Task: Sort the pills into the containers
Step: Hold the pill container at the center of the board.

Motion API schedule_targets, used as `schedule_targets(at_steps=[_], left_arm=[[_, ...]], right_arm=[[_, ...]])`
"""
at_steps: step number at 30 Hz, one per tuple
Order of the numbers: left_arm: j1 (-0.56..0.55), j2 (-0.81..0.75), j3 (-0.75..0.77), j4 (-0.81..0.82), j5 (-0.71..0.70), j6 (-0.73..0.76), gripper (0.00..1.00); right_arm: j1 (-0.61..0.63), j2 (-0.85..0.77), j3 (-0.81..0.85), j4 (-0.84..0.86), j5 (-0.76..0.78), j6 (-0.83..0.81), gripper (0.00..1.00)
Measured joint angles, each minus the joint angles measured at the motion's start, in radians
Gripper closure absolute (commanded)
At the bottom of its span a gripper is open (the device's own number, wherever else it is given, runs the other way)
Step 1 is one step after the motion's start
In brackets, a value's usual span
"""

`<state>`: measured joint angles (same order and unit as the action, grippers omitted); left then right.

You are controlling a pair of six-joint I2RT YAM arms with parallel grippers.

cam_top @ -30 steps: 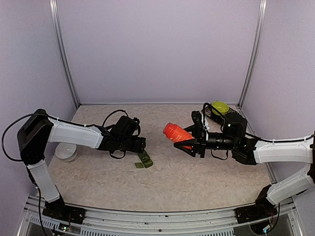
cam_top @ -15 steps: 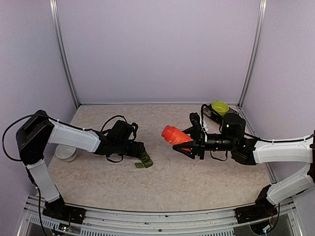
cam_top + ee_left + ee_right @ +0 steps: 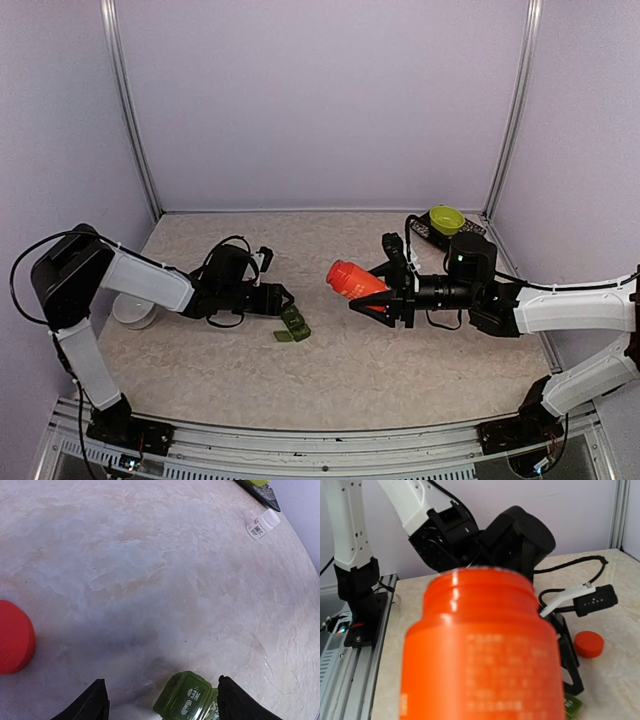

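Your left gripper [image 3: 161, 690]: jaws apart over containers [image 3: 187, 702]. Your right gripper [image 3: 388, 290]: clamped on uncapped orange bottle [image 3: 350, 278], held sideways.

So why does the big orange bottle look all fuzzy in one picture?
Right wrist view: the orange plastic bottle is very close to the lens, so it blurs. Top view: the same bottle looks crisp. Left wrist view: a soft dark shadow lies beside the dark green lidded containers.
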<state>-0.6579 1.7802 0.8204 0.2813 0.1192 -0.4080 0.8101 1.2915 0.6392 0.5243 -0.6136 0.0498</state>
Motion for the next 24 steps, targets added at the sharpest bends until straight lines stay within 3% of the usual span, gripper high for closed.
schedule_targets(at_steps=[7,24], left_arm=[[0.002,0.05,0.0,0.092,0.108,0.017,0.37],[0.042,0.086,-0.117,0.311,0.259,0.012,0.41]], right_arm=[[0.008,0.0,0.0,-0.004,0.003,-0.001,0.98],[0.014,0.001,0.0,-0.006,0.005,-0.005,0.98]])
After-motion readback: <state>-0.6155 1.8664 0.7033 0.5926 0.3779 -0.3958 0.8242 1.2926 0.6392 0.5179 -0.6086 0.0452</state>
